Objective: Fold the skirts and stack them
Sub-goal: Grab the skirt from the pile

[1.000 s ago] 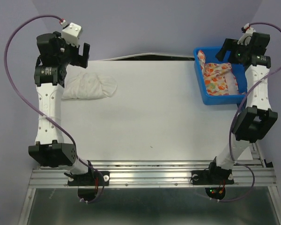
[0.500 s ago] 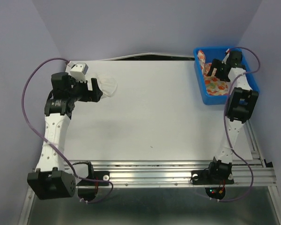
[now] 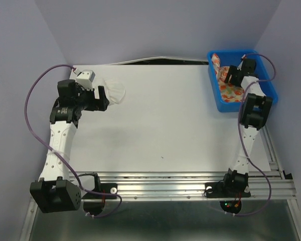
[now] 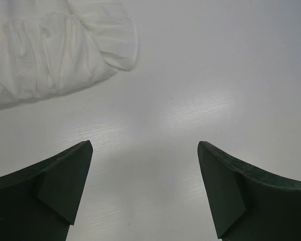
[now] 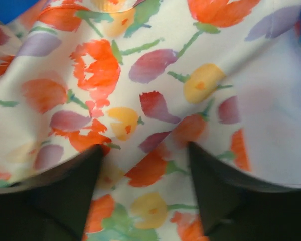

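The white ruffled skirt [image 3: 115, 91] lies bunched at the table's far left; it also shows in the left wrist view [image 4: 55, 47] at the upper left. My left gripper [image 3: 101, 98] is open well above the bare table beside it [image 4: 145, 150], touching nothing. The printed skirt [image 3: 232, 89], cream with orange, red and yellow flowers, lies in the blue bin [image 3: 246, 104]. My right gripper [image 3: 230, 76] is closing, reaching down into the bin, with its fingertips [image 5: 85, 165] pressed against the printed cloth [image 5: 150, 85]. The jaws stand apart with cloth between them.
The blue bin stands at the table's far right corner, its walls close around my right gripper. The purple back wall [image 3: 155, 30] rises just behind the table. The white tabletop [image 3: 165, 120] stretches between the two arms.
Both arms have swung down from raised poses. The left gripper dropped over the white skirt's right edge; the right gripper descended into the bin onto the printed skirt.
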Action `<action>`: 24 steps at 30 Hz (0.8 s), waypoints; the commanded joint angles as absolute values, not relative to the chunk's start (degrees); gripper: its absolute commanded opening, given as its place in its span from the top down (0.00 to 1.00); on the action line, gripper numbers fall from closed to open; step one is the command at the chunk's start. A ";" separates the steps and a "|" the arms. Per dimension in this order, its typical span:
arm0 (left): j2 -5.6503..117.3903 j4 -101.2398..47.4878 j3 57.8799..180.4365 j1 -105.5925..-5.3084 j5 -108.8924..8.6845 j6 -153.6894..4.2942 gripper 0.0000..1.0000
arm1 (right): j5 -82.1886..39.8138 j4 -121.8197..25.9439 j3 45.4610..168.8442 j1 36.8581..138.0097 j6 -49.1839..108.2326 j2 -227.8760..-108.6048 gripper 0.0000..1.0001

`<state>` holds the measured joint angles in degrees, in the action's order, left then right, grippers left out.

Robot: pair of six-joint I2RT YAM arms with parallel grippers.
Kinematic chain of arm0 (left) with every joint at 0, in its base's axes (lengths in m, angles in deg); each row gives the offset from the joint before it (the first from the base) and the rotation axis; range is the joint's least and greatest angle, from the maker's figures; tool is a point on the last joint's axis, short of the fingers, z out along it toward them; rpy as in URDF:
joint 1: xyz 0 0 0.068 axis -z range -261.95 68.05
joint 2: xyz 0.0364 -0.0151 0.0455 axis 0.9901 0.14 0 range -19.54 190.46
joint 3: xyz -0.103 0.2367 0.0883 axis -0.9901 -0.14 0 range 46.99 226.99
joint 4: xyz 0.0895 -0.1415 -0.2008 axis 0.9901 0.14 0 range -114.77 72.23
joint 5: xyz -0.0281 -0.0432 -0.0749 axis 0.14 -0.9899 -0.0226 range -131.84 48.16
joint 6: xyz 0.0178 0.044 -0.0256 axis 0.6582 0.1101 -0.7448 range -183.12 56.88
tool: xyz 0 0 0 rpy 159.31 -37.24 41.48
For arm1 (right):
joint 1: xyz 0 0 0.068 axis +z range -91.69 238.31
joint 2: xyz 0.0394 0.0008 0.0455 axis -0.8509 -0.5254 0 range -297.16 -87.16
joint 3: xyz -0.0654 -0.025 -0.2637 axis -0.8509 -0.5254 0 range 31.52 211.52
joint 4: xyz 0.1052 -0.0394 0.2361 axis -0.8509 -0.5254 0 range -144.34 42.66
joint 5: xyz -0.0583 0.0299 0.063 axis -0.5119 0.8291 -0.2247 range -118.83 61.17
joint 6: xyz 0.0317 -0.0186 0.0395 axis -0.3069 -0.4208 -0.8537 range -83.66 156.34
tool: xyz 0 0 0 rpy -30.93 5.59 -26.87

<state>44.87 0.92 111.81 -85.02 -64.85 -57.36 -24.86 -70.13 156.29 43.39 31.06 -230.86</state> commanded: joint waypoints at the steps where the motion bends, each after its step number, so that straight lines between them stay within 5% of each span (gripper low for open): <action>1: 44.62 -0.16 113.43 -84.94 -64.34 -56.44 0.01 | -31.11 -68.18 157.38 43.28 33.52 -232.97 0.35; 9: 45.77 0.28 114.75 -84.85 -65.74 -57.23 0.01 | -14.25 -66.33 153.69 43.28 34.93 -223.93 0.98; 24: 47.96 1.25 123.54 -84.94 -63.82 -57.14 0.02 | -3.00 -66.41 154.55 42.75 37.75 -194.05 0.99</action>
<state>47.97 2.25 118.80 -85.02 -64.67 -57.64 -7.40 -68.90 151.39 43.28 36.79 -198.75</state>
